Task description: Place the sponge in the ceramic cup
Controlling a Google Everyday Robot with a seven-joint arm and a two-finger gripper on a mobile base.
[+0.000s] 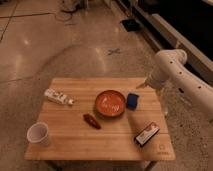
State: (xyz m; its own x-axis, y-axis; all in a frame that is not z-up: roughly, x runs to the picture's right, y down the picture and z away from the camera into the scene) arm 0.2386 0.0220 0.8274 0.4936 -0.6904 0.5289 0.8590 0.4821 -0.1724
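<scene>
Gripper [142, 85] is hovering at the far right edge of the wooden table [100, 146], on the end of the white arm [172, 70] that is reaching in from the right. Whether the claw is wide or narrow: cannot tell.

Sponge [132, 100] is lying on the table just below the gripper and touching, or nearly touching, the right rim of the orange bowl [110, 103].

Ceramic cup [39, 134] is standing upright at the near left corner, well apart from the sponge.

The bowl and a small dark red item [91, 121] are sitting between sponge and cup. A white tube [58, 97] is lying at the far left. A black-and-red box [147, 133] is lying near the front right corner.
</scene>
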